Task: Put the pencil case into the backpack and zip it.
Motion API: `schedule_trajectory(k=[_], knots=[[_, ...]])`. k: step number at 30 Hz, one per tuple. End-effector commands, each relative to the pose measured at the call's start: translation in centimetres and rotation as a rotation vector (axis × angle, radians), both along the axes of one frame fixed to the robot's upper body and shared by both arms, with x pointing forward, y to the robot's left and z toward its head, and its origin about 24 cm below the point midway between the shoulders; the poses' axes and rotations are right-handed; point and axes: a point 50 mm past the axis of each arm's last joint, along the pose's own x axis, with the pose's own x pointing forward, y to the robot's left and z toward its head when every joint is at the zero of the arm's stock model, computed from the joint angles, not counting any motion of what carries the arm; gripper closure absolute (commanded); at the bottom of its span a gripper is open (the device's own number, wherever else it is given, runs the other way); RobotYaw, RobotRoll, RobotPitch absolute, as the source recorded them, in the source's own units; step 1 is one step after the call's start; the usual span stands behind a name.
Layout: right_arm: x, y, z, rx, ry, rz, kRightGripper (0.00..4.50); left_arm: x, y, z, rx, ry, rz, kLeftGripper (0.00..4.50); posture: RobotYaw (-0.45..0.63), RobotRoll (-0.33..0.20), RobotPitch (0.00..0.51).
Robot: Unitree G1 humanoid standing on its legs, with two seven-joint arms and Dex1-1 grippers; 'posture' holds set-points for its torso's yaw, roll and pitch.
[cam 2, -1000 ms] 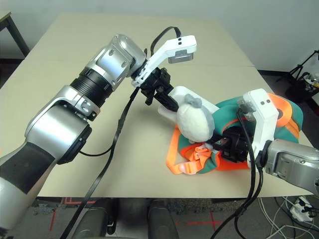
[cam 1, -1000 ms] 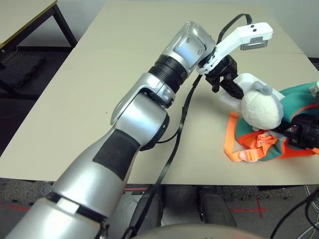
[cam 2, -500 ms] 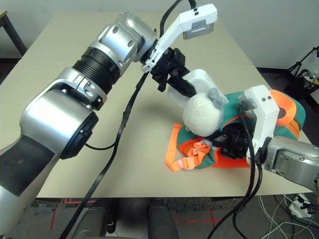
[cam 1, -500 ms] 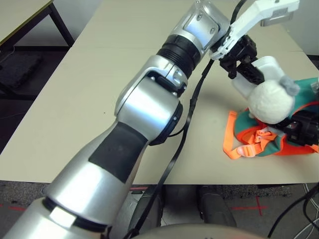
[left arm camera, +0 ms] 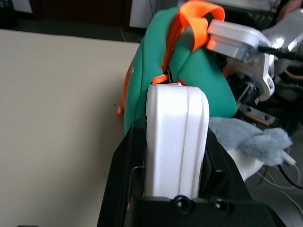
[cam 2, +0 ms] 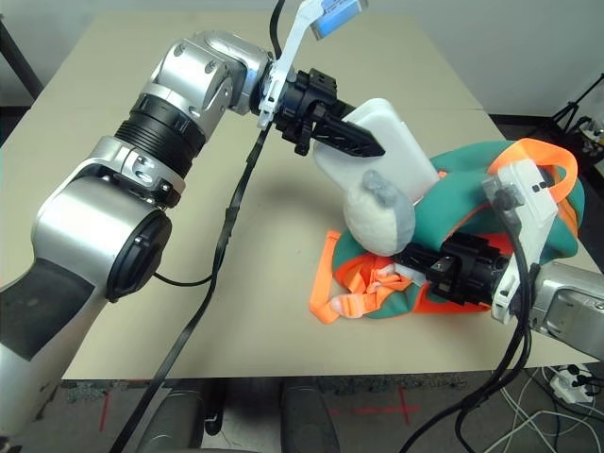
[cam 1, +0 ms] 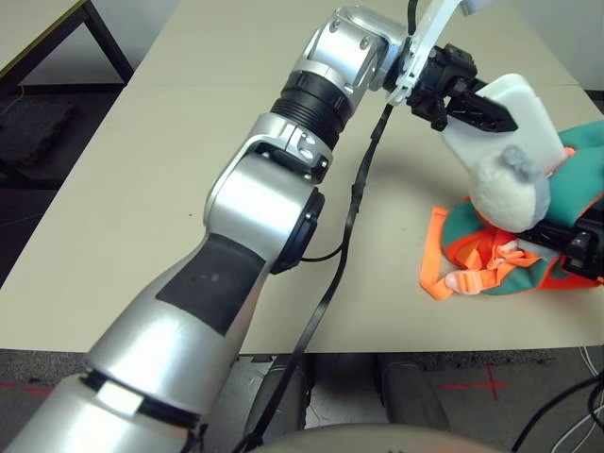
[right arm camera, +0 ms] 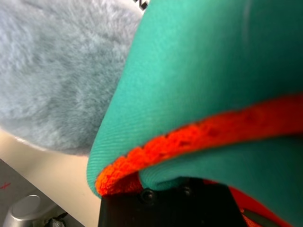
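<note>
Evidently the bench (cam 2: pixel 226 311) bore the whole arrangement, its pale top running away beneath both arms. On its right part lay the orange-and-teal backpack (cam 2: pixel 462 189), with an orange strap (cam 2: pixel 323 278) and buckle (cam 2: pixel 347 305) spread out at its near left side. The right tool (cam 2: pixel 444 264) was against the backpack's near part, by the orange zipper line (right arm camera: pixel 203 135); whether it was wide or narrow I could not tell, as cloth covered it.

The white pencil case (cam 2: pixel 392 142) was held between the two fingers of the left tool (cam 2: pixel 344 127), which pressed on its opposite broad faces. Its long axis slanted from the far left toward the near right, one end pointing at the backpack. That end was right by the zipper pull (left arm camera: pixel 161 79); whether they touched, I could not tell. The grey-white plush toy (cam 2: pixel 379 215) overlapped the case's near edge in the head views, between the two tools.
</note>
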Motion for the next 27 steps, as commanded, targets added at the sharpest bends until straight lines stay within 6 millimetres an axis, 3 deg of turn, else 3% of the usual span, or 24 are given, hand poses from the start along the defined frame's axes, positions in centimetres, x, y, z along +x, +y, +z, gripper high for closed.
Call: schedule_trajectory(k=[1, 13, 17, 21, 22, 27], knots=[[-0.2, -0.3, -0.5, 0.006, 0.007, 0.0, 4.39, -1.4, -1.9, 0.1, -0.076, -0.005, -0.074, 3.12, -0.07, 0.0, 0.18], [0.0, -0.4, -1.4, 0.024, 0.004, -0.011, 4.39, -4.0, -5.9, -6.4, 0.055, 0.023, -0.134, 3.12, -0.08, 0.0, 0.164], [0.3, -0.3, -1.5, 0.027, -0.001, -0.01, 4.39, -3.8, -5.9, -6.8, 0.075, 0.006, -0.121, 3.12, -0.07, 0.0, 0.166], [0.5, -0.4, -1.6, 0.025, 0.004, -0.005, 4.39, -2.6, -4.4, -4.9, 0.033, -0.025, -0.072, 3.12, -0.05, 0.0, 0.177], [0.5, -0.4, -1.5, 0.024, 0.006, -0.003, 4.39, -2.3, -3.9, -4.3, 0.017, -0.034, -0.06, 2.36, -0.05, 0.0, 0.182], [0.4, -0.7, -1.2, 0.012, 0.018, 0.004, 4.39, -1.2, -1.8, -1.6, -0.052, -0.059, -0.018, 0.93, -0.04, 0.0, 0.196]])
